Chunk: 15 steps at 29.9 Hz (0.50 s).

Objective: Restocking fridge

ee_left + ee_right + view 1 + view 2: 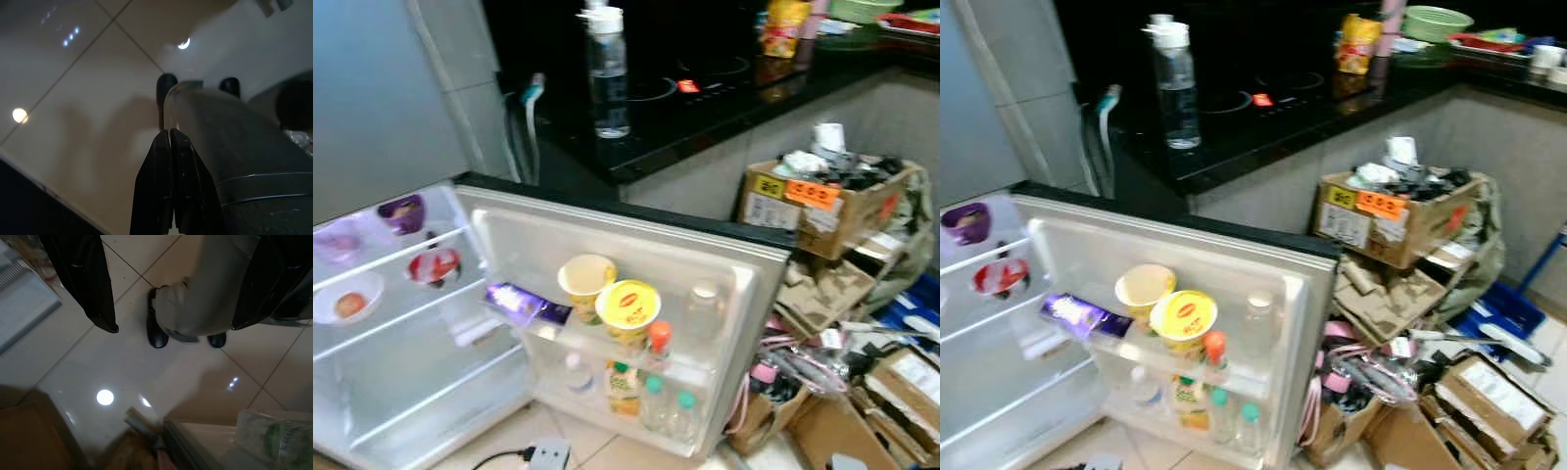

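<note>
1. Head views first: the fridge is a small one sitting on the floor with its door swung wide open. The door racks hold two noodle cups, a purple chocolate bar next to them, and small bottles lined up in the bottom rack, probably so they stay upright. Inside the fridge, bowls sit on the clear shelves.
2. Above the fridge, on the black table, there's a clear water bottle. My guess is that's the next thing to stock, though nothing is being carried yet.
3. To the right of the fridge door, a pile of cardboard boxes clutters the floor.
4. Left wrist view: the left gripper hangs over the floor tiles with its fingers pressed together, nothing in them.
5. Right wrist view: the right gripper hangs idle too, fingers spread wide apart and empty, pointing at the floor beside the fridge door.
</note>
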### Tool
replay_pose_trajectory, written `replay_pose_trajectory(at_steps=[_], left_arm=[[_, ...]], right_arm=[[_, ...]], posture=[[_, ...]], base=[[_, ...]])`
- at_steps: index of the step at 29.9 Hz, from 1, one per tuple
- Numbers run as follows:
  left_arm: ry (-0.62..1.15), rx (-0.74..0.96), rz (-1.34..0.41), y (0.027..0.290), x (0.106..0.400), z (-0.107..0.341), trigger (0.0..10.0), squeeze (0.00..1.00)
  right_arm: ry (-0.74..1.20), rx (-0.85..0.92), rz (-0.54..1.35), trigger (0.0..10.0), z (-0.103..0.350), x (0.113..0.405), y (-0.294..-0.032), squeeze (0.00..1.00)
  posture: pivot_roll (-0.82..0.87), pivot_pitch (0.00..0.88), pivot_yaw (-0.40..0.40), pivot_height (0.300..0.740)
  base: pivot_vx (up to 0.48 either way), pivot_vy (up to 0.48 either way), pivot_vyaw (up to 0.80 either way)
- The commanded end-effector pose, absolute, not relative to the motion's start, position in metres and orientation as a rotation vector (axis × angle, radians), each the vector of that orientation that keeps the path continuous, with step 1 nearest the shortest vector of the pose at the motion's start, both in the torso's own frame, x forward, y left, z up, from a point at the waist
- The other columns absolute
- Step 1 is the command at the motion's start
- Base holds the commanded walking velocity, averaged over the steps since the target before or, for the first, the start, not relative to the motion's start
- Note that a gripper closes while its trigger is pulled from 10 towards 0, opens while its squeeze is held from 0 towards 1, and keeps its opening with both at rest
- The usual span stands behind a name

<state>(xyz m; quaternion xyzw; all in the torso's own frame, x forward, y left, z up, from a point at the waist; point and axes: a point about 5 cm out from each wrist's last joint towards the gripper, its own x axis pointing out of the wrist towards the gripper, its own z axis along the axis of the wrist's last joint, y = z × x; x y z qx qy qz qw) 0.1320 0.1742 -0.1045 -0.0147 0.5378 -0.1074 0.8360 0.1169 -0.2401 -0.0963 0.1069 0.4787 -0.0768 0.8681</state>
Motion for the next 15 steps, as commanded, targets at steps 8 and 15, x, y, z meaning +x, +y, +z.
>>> replay_pose_trajectory(at_steps=[8, 15], left_arm=[[1.182, -0.026, -0.226, 0.178, 0.121, -0.108, 10.0, 0.00], [1.185, -0.025, -0.236, 0.177, 0.121, -0.108, 10.0, 0.00]], right_arm=[[1.003, 0.241, -0.163, 10.0, -0.097, 0.113, -0.241, 0.00], [1.027, 0.254, -0.157, 10.0, -0.100, 0.105, -0.236, 0.00]], posture=[[-0.08, 0.000, 0.009, 0.740], [-0.08, 0.000, 0.012, 0.740]], base=[[0.000, 0.000, 0.78], [0.000, 0.000, 0.78]])
